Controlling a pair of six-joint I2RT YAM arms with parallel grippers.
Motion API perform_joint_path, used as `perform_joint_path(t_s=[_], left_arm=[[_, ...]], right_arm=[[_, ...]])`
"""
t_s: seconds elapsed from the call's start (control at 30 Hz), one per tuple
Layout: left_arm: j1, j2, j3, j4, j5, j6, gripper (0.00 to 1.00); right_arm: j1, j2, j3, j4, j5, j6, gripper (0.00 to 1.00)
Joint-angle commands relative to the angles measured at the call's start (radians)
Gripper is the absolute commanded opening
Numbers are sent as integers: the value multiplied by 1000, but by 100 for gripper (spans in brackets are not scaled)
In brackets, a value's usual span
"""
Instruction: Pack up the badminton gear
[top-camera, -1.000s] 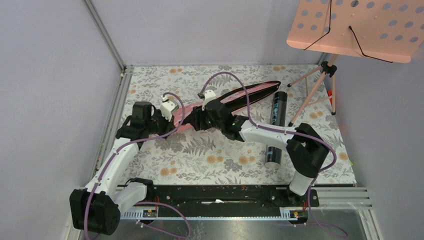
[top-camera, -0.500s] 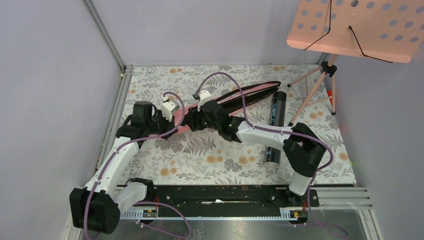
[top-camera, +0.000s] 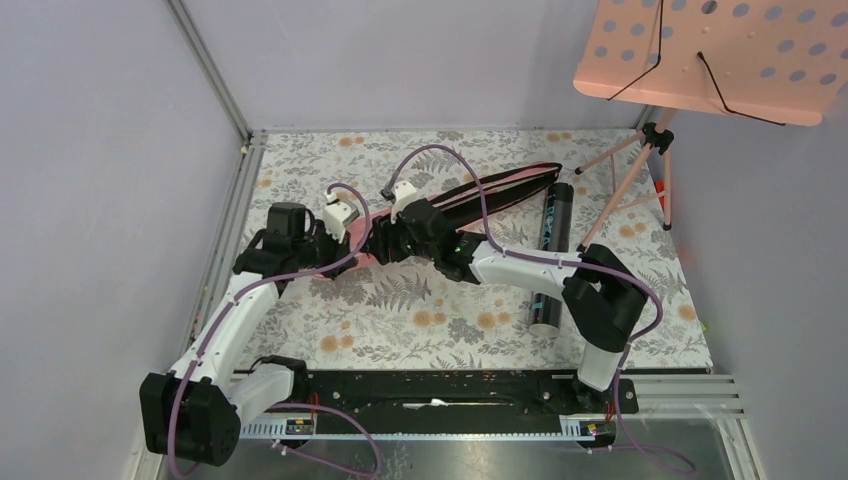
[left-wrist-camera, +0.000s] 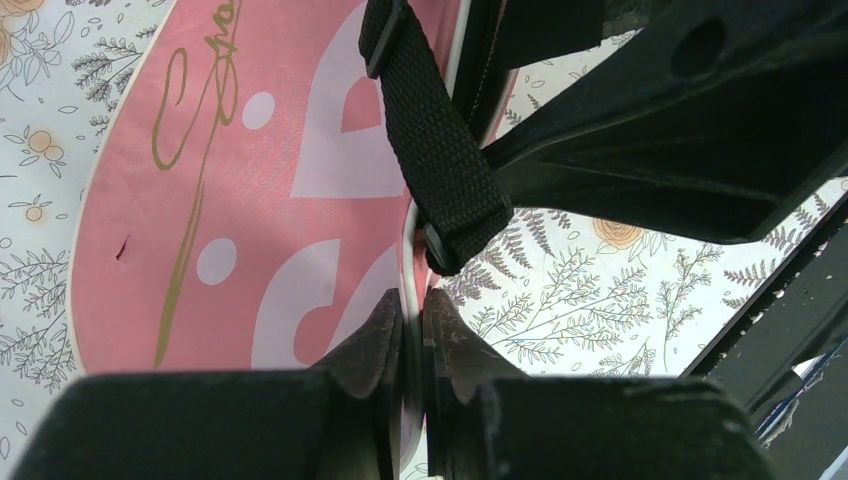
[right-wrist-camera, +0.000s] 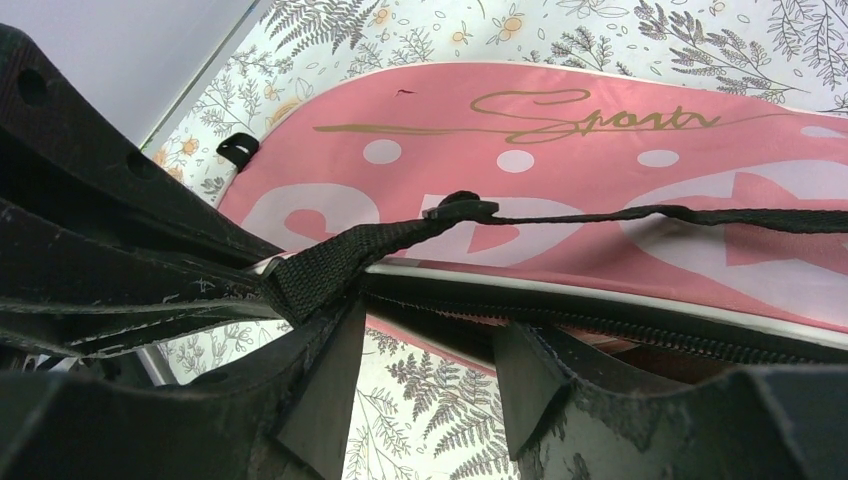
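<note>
The pink "Sport" cover (top-camera: 505, 188) lies diagonally across the floral mat, tipped up on its edge. My left gripper (left-wrist-camera: 412, 322) is shut on the cover's white-piped rim near its wide end (left-wrist-camera: 250, 200), just below the black strap (left-wrist-camera: 435, 160). My right gripper (right-wrist-camera: 425, 385) stands open right beside it, with nothing between its fingers. The cover's open zip edge (right-wrist-camera: 620, 322) runs just past the right fingertips, and the strap (right-wrist-camera: 380, 240) drapes over the left one. The long black tube (top-camera: 553, 240) lies on the mat to the right, apart from both grippers.
The pink perforated music stand (top-camera: 715, 55) overhangs the back right corner, its tripod legs (top-camera: 640, 175) close to the tube's far end. Grey walls close in the mat on the left, back and right. A black rail (top-camera: 440, 390) runs along the near edge.
My right gripper has slid left along the cover toward the left gripper, still open. The left gripper has kept its hold and has not moved.
</note>
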Motion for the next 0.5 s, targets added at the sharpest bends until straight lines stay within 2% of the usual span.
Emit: perform_joint_path(t_s=[0.0,0.47], left_arm=[[-20,1,57,61,130,-23,0],[-26,13,56,78,116,-29,0]], right_arm=[[42,24,63,49,-12,-14,56],[66,-7,40,86,10,-36,60]])
